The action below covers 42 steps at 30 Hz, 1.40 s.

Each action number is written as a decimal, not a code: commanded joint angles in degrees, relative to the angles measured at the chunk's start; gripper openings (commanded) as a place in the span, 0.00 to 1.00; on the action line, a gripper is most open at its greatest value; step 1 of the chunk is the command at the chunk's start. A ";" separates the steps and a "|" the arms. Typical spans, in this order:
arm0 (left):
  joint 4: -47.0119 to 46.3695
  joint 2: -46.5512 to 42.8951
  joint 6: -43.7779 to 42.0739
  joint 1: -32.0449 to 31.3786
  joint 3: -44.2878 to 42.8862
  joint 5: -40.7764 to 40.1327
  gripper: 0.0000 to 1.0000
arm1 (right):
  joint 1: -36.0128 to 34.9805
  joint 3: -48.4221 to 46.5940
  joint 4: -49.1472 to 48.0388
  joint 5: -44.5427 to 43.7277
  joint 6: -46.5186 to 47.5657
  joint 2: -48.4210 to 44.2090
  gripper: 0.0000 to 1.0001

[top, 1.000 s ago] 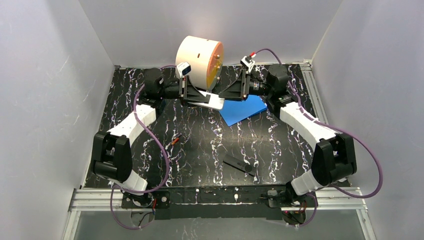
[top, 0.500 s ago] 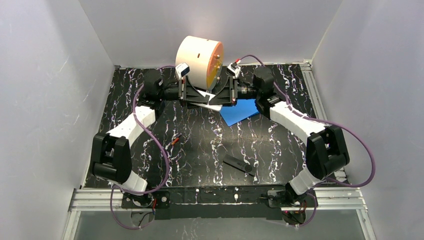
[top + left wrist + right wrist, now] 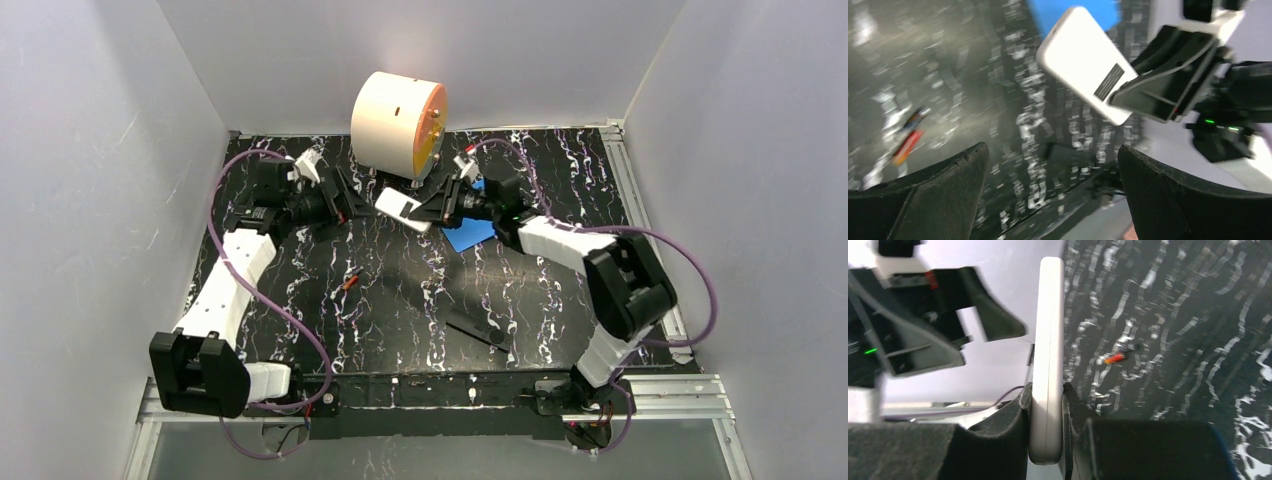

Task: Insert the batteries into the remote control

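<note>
The white remote control point(image 3: 400, 210) hangs in the air, pinched by its broad faces in my right gripper point(image 3: 427, 206), which is shut on it. From the right wrist the remote point(image 3: 1048, 340) stands edge-on between the two fingers point(image 3: 1013, 415). My left gripper point(image 3: 350, 204) is open just left of the remote and does not touch it; its view shows the remote point(image 3: 1083, 60) beyond the wide-apart fingers point(image 3: 928, 195). The batteries point(image 3: 348, 281), one orange-red and one dark, lie together on the tabletop, also seen as the batteries point(image 3: 1115, 356) and, blurred, the batteries point(image 3: 909, 139).
A large cream and orange cylinder point(image 3: 398, 125) stands at the back. A blue sheet point(image 3: 468, 233) lies under the right wrist. A long black piece point(image 3: 478, 328) lies near the front centre. White walls close in both sides.
My left gripper has let go of the remote, opened wide and drawn back to the left. My right gripper has shut on the remote and carried it leftward and nearer.
</note>
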State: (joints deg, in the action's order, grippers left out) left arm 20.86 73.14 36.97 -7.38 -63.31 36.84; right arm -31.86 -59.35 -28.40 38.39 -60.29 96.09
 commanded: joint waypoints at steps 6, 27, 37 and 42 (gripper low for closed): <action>24.81 -7.61 -12.63 0.08 1.46 -24.92 0.98 | -8.02 -12.19 4.55 -20.17 6.88 16.62 0.01; 21.11 -10.23 -13.80 0.08 5.83 -21.41 0.99 | -10.03 -11.39 10.20 -31.55 2.01 24.07 0.67; 20.90 -11.16 -13.84 0.04 7.49 -20.19 0.98 | -11.43 -18.79 24.39 -30.85 13.02 26.13 0.65; 22.31 -12.79 -14.61 0.08 7.08 -21.18 0.99 | -11.74 -17.92 32.41 -39.57 18.98 20.23 0.75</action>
State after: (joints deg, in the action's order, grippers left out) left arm 41.04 63.11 23.77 -7.33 -55.88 15.75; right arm -43.16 -77.49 -8.95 7.18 -48.82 120.95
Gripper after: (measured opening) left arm 0.983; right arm 0.696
